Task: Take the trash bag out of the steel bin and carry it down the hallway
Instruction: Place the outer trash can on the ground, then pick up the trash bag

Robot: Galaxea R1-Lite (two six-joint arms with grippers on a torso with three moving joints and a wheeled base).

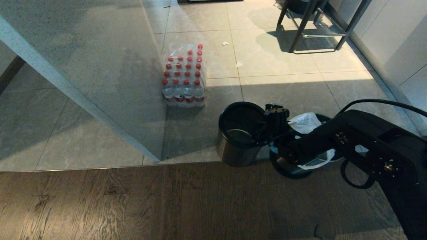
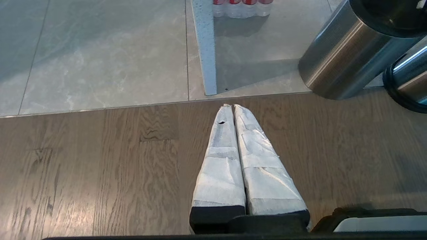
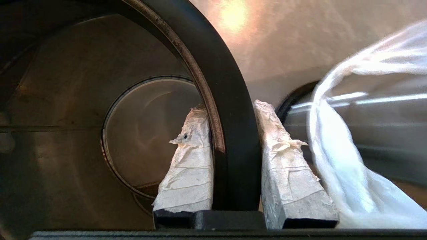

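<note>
Nearest the robot lies a strip of brown wood-grain plank floor (image 1: 166,203), meeting pale grey stone-look floor tiles (image 1: 277,93) along a straight seam. The left gripper (image 2: 230,106) hangs above the planks, its two white tape-wrapped fingers (image 2: 220,160) pressed together with nothing between them, well apart from the bins.

The right gripper (image 3: 230,110) is at the seam, its black arm (image 1: 367,146) reaching in from the right side. Its white-wrapped fingers (image 3: 190,160) stand a little apart and straddle the black top rim (image 3: 230,133) of a round brushed-steel bin without a base band (image 1: 238,140): one finger is inside the bin, the other outside, both close against the rim. This bin looks empty, its bare steel floor showing.

Just beside it, touching or nearly so, stands the steel bin with a black base band (image 1: 290,168), largely hidden by the arm. The thin crinkly white plastic trash bag (image 1: 305,123) sits in this bin, its bunched top rising above the rim and a fold draped down the outer wall; in the right wrist view the white film hangs just beside the outer finger.

Farther off, a shrink-wrapped pack of red-capped water bottles (image 1: 184,80) stands against a grey speckled wall panel (image 1: 100,66). Beyond are small white scraps (image 1: 239,64) on the tiles and the dark metal legs of a stand (image 1: 313,26).
</note>
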